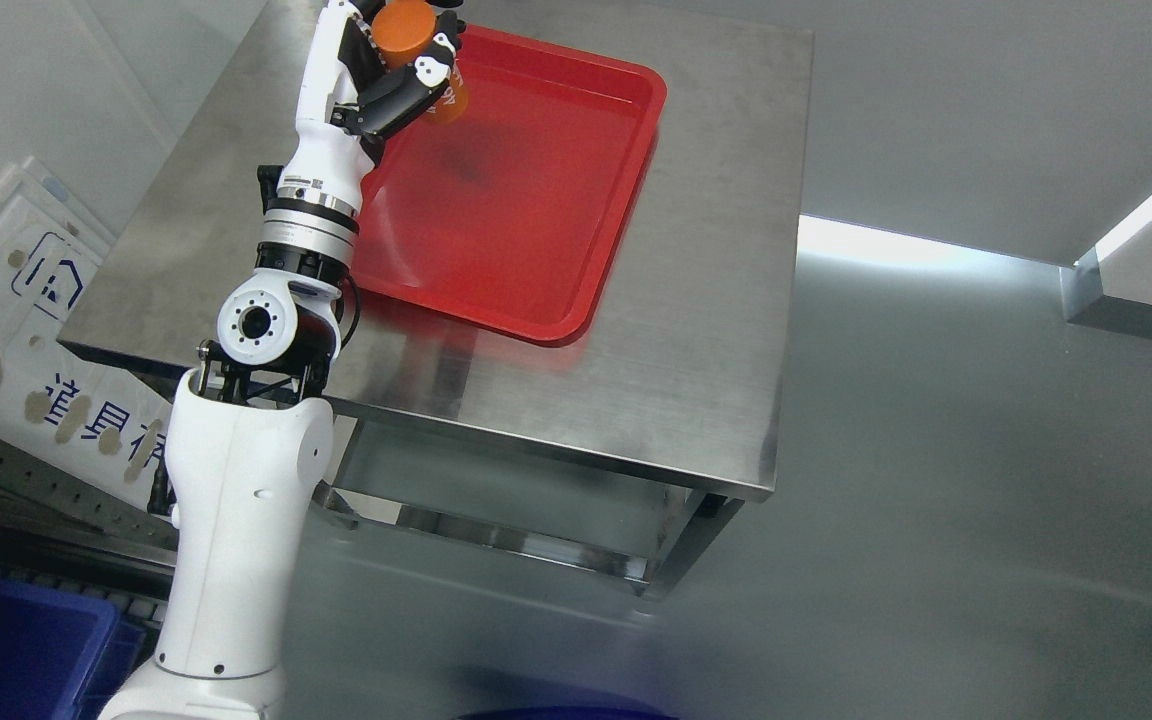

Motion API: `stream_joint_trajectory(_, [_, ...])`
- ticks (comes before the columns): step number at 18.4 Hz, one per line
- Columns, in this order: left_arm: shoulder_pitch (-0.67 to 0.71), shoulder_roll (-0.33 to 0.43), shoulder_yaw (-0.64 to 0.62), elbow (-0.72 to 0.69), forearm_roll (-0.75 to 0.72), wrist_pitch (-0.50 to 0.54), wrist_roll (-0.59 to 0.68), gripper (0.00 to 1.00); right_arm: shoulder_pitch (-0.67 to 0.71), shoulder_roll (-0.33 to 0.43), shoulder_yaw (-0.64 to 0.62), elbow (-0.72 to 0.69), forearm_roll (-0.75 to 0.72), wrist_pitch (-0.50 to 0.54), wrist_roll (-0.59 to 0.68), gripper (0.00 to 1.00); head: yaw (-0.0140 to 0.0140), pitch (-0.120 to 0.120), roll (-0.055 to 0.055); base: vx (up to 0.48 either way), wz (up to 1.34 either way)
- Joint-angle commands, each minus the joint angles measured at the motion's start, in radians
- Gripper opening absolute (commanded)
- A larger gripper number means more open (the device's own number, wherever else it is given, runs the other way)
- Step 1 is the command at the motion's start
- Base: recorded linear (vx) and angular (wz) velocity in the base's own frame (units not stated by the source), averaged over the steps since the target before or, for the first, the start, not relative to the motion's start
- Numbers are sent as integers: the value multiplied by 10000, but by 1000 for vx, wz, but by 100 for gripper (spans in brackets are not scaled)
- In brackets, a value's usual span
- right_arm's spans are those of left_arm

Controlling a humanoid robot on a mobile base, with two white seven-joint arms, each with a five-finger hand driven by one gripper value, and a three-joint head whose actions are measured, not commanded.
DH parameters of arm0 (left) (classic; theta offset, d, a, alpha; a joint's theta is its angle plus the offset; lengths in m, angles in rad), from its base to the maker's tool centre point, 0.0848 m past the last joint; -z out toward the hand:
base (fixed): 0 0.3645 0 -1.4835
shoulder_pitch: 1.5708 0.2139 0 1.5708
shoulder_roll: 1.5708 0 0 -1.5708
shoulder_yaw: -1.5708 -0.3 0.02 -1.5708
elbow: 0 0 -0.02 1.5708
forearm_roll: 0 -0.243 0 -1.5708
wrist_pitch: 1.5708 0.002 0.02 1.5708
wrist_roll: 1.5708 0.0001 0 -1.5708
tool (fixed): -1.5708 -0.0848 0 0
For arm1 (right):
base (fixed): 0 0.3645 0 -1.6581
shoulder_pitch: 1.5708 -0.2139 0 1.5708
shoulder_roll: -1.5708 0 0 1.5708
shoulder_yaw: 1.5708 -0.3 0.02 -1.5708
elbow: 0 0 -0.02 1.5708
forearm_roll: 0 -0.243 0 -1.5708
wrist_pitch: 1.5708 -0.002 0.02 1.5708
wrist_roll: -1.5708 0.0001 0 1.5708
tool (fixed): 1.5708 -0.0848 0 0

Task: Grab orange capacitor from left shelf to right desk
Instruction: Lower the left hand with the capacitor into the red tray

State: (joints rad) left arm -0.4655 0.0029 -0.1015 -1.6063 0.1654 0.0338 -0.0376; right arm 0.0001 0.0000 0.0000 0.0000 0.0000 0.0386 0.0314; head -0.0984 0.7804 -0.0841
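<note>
Left hand (398, 60) is closed around the orange capacitor (406, 30), above the red tray (536, 200) at its 11 o'clock corner on the desk (716, 330). Risk: release from height could send it rolling or bouncing out.

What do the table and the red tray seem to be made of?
Table: probably stainless steel, brushed finish; grey, with fine streaks and dull reflections. Red tray: probably plastic, smooth and glossy; even colour, rounded moulded rim, soft shine.

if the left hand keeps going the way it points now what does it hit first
The left hand, gripping the orange capacitor, points up the picture toward the table's far edge. It leaves the frame there, so the way looks free as far as visible; depth is unclear.
</note>
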Motion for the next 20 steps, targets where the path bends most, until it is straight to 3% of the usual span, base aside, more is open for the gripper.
stream_joint_trajectory(1, [420,145,-366,217,-378,30,24,3,137,-175,-107,-337,0,-18,8,100,0,0,0,0,0])
stream_joint_trajectory(12, [682,145,-627,830,-933,30,70,5,137,-175,-107,-337,0,-18,8,100,0,0,0,-4,0])
stream_joint_trajectory(20, [-453,145,-963,2301,-933,107,85,6,137,-175,-107,-337,0,-18,8,100,0,0,0,0,0])
